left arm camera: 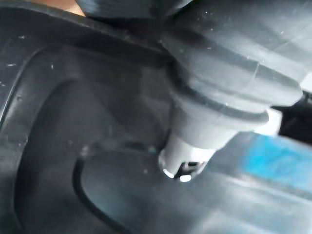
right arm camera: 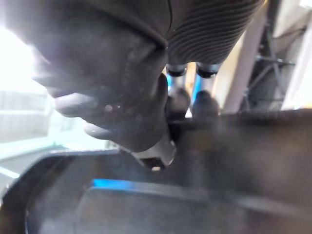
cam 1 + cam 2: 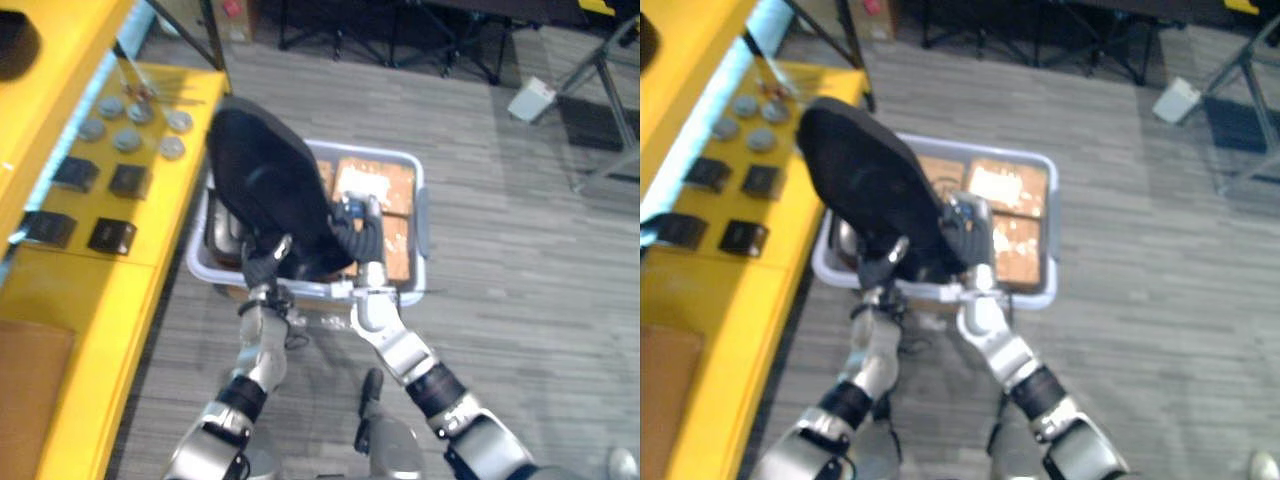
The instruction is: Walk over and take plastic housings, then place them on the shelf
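Observation:
A large black plastic housing point(image 3: 270, 185) is held tilted above the left half of a grey bin point(image 3: 420, 215). Its upper end leans toward the yellow shelf point(image 3: 150, 270). My left hand point(image 3: 262, 272) grips the housing's lower edge from below, and the thumb point(image 1: 204, 131) presses on the dark inner surface point(image 1: 58, 122). My right hand point(image 3: 362, 240) holds the lower right edge beside it. There the thumb point(image 2: 126, 122) and the fingers point(image 2: 204, 105) pinch the housing's rim point(image 2: 219, 185).
On the shelf lie small black parts point(image 3: 112, 235) and grey discs point(image 3: 127, 140), with a brown board point(image 3: 30, 390) nearer me. The bin holds brown panels point(image 3: 390, 215). Dark stands point(image 3: 440, 40) and a white box point(image 3: 530, 98) sit on the floor beyond.

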Controlling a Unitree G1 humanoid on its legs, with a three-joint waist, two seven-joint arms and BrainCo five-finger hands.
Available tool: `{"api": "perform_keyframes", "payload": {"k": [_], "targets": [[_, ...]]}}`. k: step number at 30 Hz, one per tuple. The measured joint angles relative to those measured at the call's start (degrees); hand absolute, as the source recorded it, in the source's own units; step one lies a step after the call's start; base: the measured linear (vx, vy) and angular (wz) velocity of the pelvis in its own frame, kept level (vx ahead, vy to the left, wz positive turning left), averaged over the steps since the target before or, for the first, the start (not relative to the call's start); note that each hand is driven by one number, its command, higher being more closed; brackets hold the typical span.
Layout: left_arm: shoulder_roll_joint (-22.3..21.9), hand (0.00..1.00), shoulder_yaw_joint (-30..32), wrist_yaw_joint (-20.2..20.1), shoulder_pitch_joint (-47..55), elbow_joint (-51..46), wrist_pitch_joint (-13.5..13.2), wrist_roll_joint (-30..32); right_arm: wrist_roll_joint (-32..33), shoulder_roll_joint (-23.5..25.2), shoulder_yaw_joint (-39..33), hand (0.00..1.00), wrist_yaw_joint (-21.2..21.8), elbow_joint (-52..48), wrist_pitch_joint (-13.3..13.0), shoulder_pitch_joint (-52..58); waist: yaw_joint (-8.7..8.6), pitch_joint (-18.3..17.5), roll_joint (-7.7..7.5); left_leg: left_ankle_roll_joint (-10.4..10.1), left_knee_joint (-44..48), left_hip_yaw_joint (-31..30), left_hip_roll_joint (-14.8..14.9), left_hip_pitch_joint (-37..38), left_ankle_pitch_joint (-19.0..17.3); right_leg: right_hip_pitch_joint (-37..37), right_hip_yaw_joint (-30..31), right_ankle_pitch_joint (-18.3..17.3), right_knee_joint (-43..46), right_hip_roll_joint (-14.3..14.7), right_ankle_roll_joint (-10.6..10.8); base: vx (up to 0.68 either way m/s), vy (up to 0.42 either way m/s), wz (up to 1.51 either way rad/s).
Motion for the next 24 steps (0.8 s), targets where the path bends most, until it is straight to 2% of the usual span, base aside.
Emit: {"api": "perform_keyframes", "payload": {"k": [2, 4, 6, 12, 17, 21, 24], "targets": [[0.07, 1.00, 0.34, 3.19, 2.29, -1.87, 3.60, 5.43, 0.77, -0.02, -0.25, 0.00, -0.11, 1.64, 0.37, 2.16, 0.15, -1.33, 0.93, 0.20, -0.44, -1.03, -0.52, 0.73, -0.20, 1.32, -1.14, -0.29, -0.02, -0.56, 0.36, 0.00, 0.026, 0.21], [0.14, 1.00, 0.32, 4.53, 2.73, -1.94, 5.45, 7.80, 0.84, -0.02, -0.64, 0.00, -0.17, 2.74, 1.07, 2.98, 0.40, -2.23, 0.90, 0.44, -0.67, -1.38, -0.59, 0.78, -0.31, 1.50, -1.43, -0.42, -0.02, -0.60, 0.42, -0.01, 0.014, 0.12], [0.13, 1.00, 0.17, 7.55, 3.69, -3.18, 8.34, 11.27, 0.86, 0.05, -1.12, 0.00, -0.26, 4.28, 2.28, 3.70, 0.83, -3.18, 0.77, 0.44, -0.70, -1.37, -0.60, 0.90, -0.31, 1.58, -1.41, -0.42, -0.02, -0.62, 0.41, 0.00, 0.000, 0.00], [-0.47, 1.00, -0.40, 12.39, 3.82, -4.39, 11.51, 16.65, 1.89, 0.10, -2.76, 0.00, -0.52, 6.56, 2.77, 4.39, 0.96, -4.04, 0.73, 0.04, -1.56, -1.33, -0.63, 1.89, 0.06, 2.41, -1.47, -0.41, -0.49, -0.51, 0.42, 0.00, 0.000, 0.00], [-1.32, 1.00, 0.01, 17.43, 3.79, -7.68, 11.97, 19.23, 2.14, -0.08, -2.90, 0.00, -0.82, 8.72, 1.87, 5.79, 1.33, -4.22, 0.64, 0.03, -1.55, -1.39, -0.63, 1.89, 0.07, 2.53, -1.56, -0.38, -0.70, -0.45, 0.41, 0.00, 0.000, 0.00], [-1.33, 1.00, 2.57, 22.03, 3.90, -10.08, 14.13, 22.93, 5.82, -0.47, -3.36, 0.00, -0.34, 6.94, -2.78, 7.09, 1.37, -5.24, 0.56, 0.02, -1.57, -1.44, -0.62, 1.89, 0.07, 2.58, -1.59, -0.37, -0.83, -0.37, 0.41, 0.00, 0.000, 0.00], [-1.68, 1.00, 7.09, 26.56, 4.47, -10.89, 16.01, 27.46, 9.09, -0.49, -5.09, 0.00, 0.19, -3.46, -9.41, 9.34, 1.20, -5.67, 0.57, -0.07, -2.16, -1.34, -0.62, 3.49, -0.02, 3.75, -1.92, -0.58, -0.83, -0.32, 0.45, 0.00, 0.000, 0.00]]}}
